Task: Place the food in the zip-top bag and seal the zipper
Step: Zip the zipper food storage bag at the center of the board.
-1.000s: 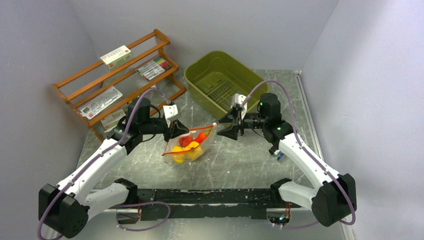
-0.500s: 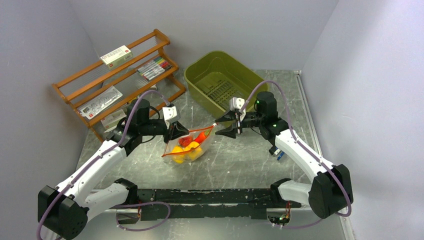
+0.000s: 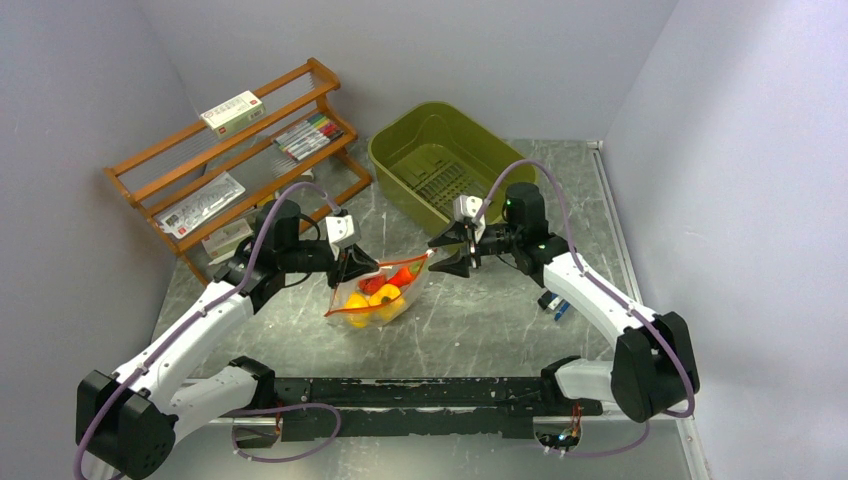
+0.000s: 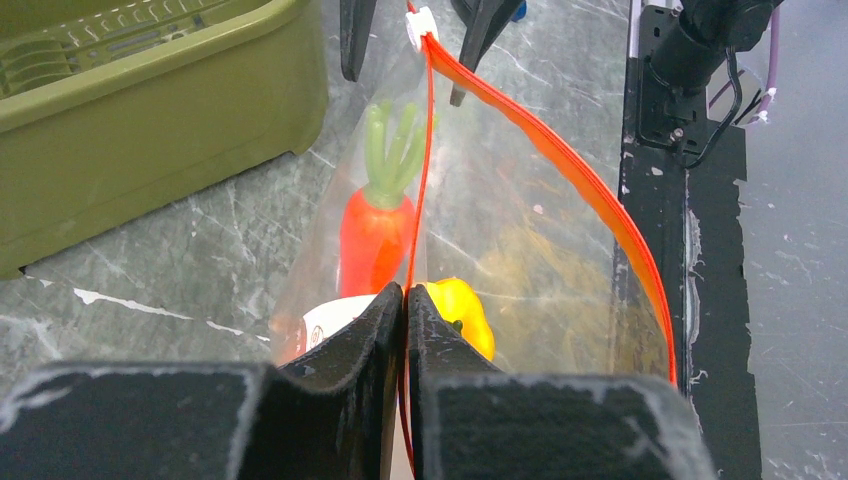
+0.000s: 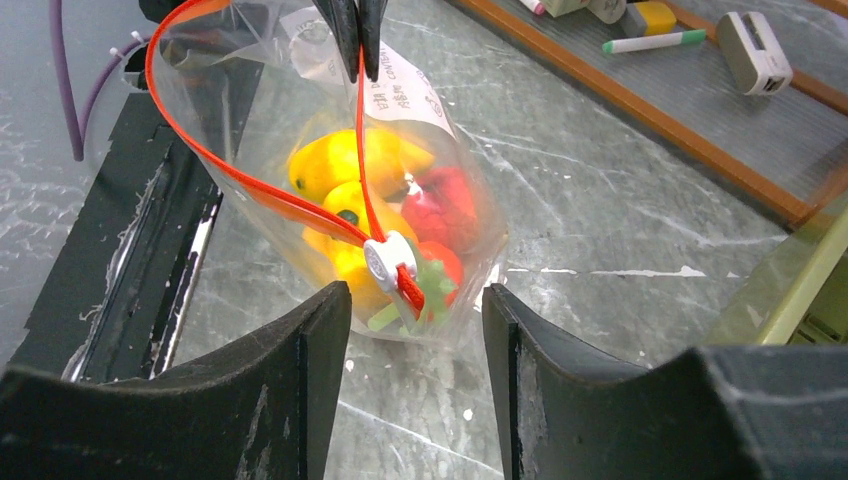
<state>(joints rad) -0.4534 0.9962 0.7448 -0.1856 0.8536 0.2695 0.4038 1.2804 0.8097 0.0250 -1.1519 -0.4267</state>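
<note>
The clear zip-top bag (image 3: 378,292) stands in mid-table with the food inside: yellow pieces (image 5: 345,170), a red-orange round one (image 5: 443,205) and a carrot (image 4: 375,225) with green top. Its mouth gapes, the red-orange zipper (image 4: 560,160) bowing out in a loop. My left gripper (image 4: 405,296) is shut on the mouth's back edge and holds the bag up. My right gripper (image 5: 415,300) is open, its fingers either side of the white slider (image 5: 388,258) at the zipper's right end, not touching it.
The olive-green basket (image 3: 446,160) stands just behind the right gripper. A wooden rack (image 3: 240,150) with markers and boxes lies at the back left. A small blue object (image 3: 555,303) lies on the table left of the right arm. The black mounting rail (image 3: 410,392) runs along the near edge.
My right gripper has moved left toward the bag's slider end and now straddles it. The left gripper keeps its hold and the bag has hardly moved.
</note>
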